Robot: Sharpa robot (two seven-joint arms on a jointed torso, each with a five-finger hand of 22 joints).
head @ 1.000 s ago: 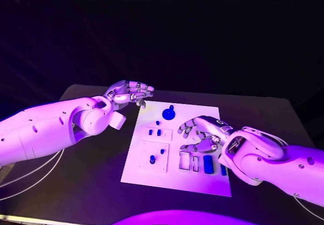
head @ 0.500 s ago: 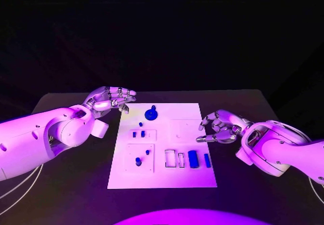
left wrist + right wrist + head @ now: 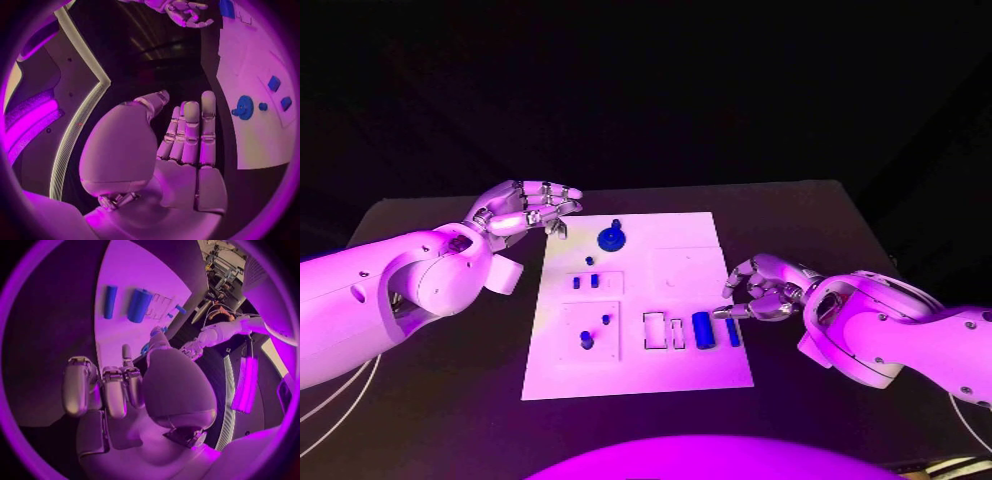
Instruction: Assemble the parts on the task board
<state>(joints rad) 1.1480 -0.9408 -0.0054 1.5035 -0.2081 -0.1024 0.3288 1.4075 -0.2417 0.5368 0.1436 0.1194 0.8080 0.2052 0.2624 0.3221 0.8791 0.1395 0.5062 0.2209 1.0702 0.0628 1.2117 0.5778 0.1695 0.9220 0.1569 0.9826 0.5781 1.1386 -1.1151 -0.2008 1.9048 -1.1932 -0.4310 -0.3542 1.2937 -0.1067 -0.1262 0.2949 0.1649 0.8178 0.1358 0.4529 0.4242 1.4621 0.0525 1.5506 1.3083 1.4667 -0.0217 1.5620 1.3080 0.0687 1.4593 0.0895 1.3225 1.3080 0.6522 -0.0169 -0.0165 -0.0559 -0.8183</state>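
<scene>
The white task board (image 3: 678, 262) lies mid-table. On it are a round blue knob (image 3: 612, 238), two small blue blocks (image 3: 584, 282), blue pegs (image 3: 587, 340), a blue cylinder (image 3: 704, 329) and a thin blue bar (image 3: 733, 331) beside empty slots (image 3: 655, 330). My left hand (image 3: 528, 208) hovers off the board's far left corner, fingers (image 3: 190, 132) extended side by side, holding nothing. My right hand (image 3: 759, 290) sits at the board's right edge next to the bar, fingers (image 3: 112, 390) loosely bent with nothing in them. The right wrist view also catches the cylinder (image 3: 139, 305) and bar (image 3: 110, 301).
The black table (image 3: 430, 400) surrounds the board, with bare room in front and on both sides. My left forearm (image 3: 401, 290) crosses the table's left part and my right forearm (image 3: 906, 335) its right part.
The head camera has shifted. My right hand has drawn back from over the board's slots to its right edge. My left hand keeps its place by the far left corner.
</scene>
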